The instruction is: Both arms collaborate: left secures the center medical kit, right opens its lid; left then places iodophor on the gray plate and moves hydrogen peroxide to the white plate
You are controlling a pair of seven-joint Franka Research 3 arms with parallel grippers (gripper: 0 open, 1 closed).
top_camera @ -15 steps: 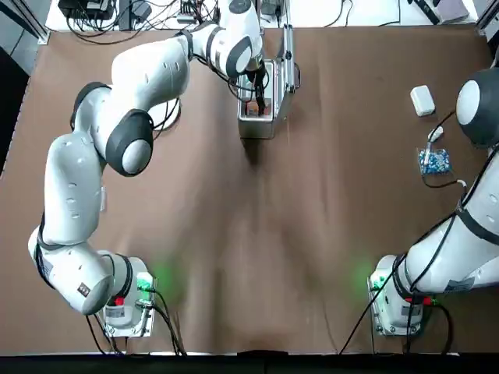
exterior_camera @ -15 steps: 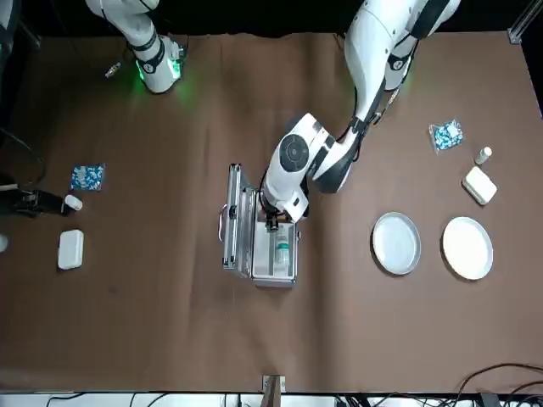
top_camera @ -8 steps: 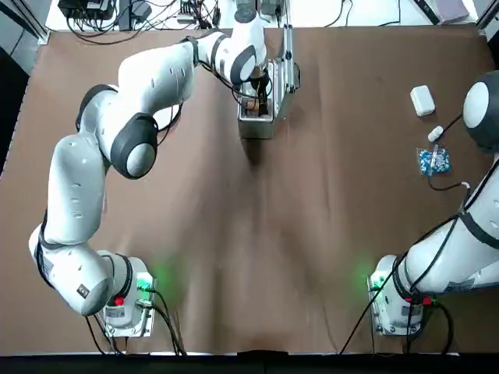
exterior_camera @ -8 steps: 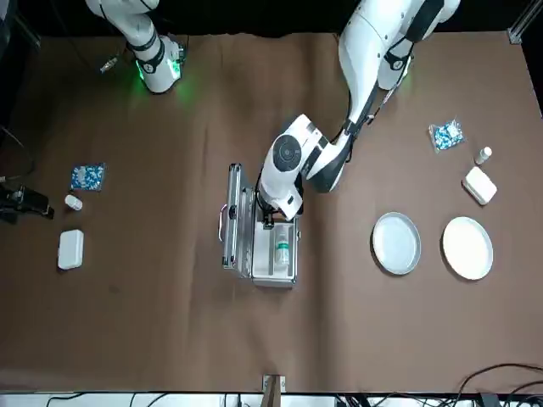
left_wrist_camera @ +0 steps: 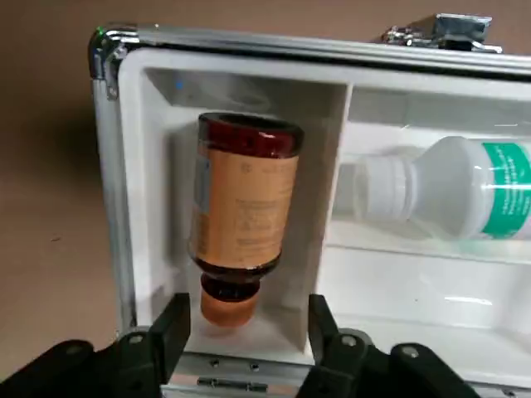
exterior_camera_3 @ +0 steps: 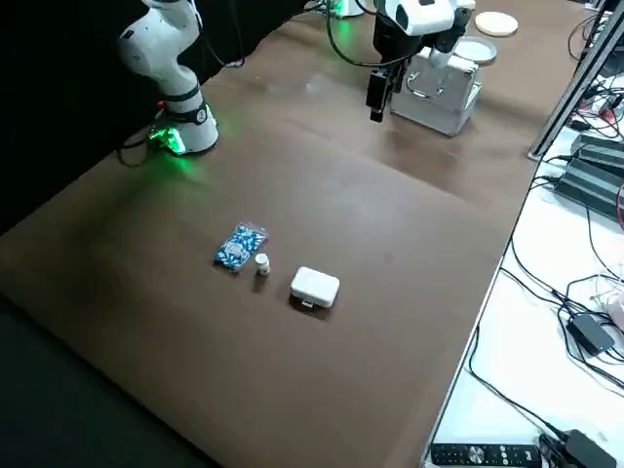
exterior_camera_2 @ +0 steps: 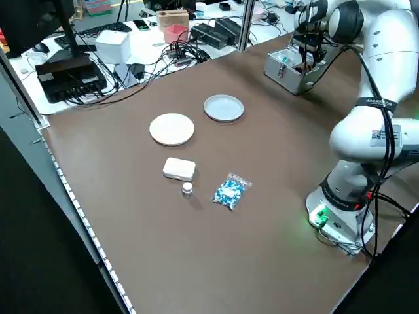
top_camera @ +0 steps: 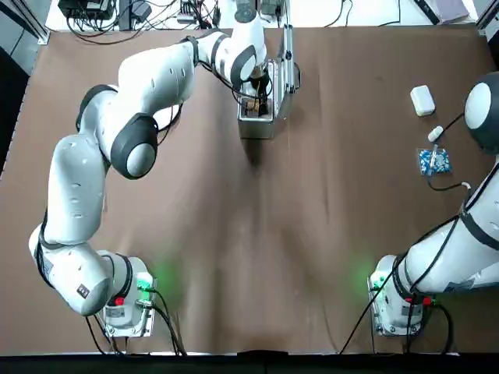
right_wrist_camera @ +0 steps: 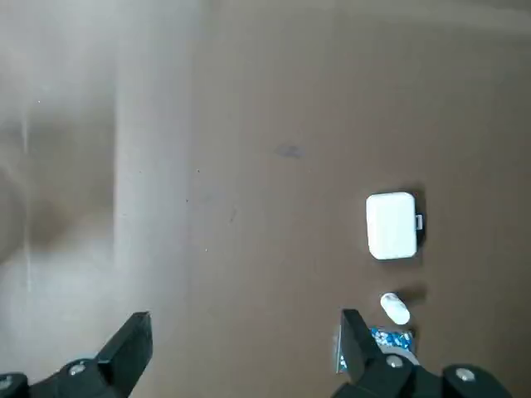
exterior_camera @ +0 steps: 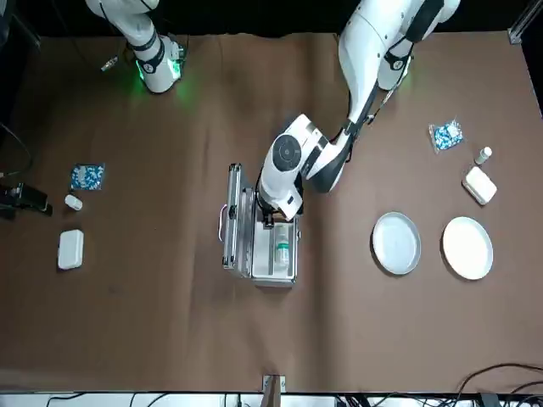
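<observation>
In the front view, the right arm (exterior_camera: pixel 144 38) stands parked at the table's far left corner; its wrist view shows the right gripper (right_wrist_camera: pixel 241 340) spread wide over the table and a few small items. At centre sits the medical kit (exterior_camera: pixel 270 248), a ribbed silver case, its lid (exterior_camera: pixel 234 217) standing upright along one side. Inside, the iodophor (left_wrist_camera: pixel 239 217), a dark brown bottle with a tan label and orange-brown cap, lies in the end compartment, with the hydrogen peroxide (left_wrist_camera: pixel 440 201), white with a green-printed label, in the compartment beside it, partly cut off. The left gripper (left_wrist_camera: pixel 246 319) hovers open astride the brown bottle's cap. Farther right lie the gray plate (exterior_camera: pixel 396 242) and the white plate (exterior_camera: pixel 467 248), apart.
</observation>
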